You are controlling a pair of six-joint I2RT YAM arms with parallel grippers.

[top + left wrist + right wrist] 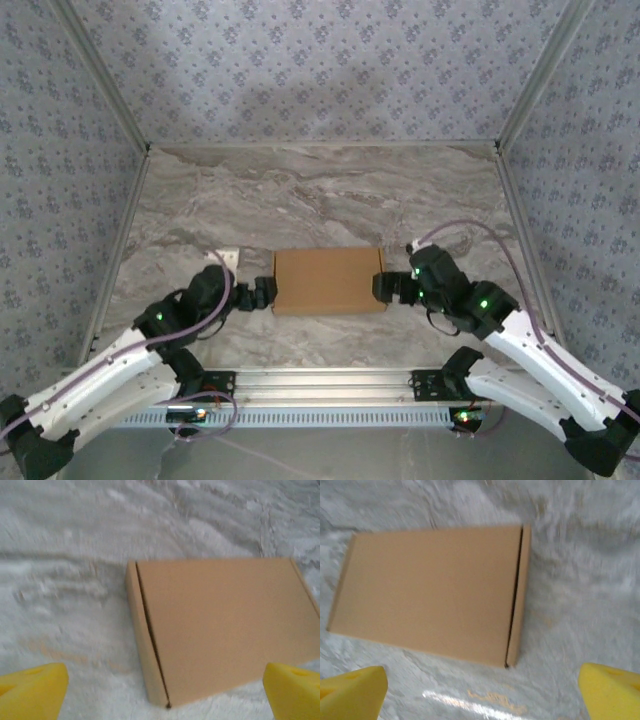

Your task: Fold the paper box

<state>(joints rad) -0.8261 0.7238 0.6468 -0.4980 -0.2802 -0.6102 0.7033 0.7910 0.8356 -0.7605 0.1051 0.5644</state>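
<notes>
The paper box [328, 280] lies flat and closed on the marble table, a plain tan rectangle with its lid down. My left gripper [262, 294] hovers just off the box's left end, open, its yellow fingertips [32, 692] spread wide with nothing between them. In the left wrist view the box [220, 630] shows its left side wall and a thin dark seam under the lid. My right gripper [385, 287] sits at the box's right end, also open and empty. The right wrist view has the box [430, 590] and its right side wall, ahead of the yellow fingertips [610, 690].
A marble tabletop [320, 190] stretches behind the box, bounded by patterned walls and metal frame rails. A small pale part of the left arm shows beside its gripper. An aluminium rail [320, 385] runs along the near edge between the arm bases.
</notes>
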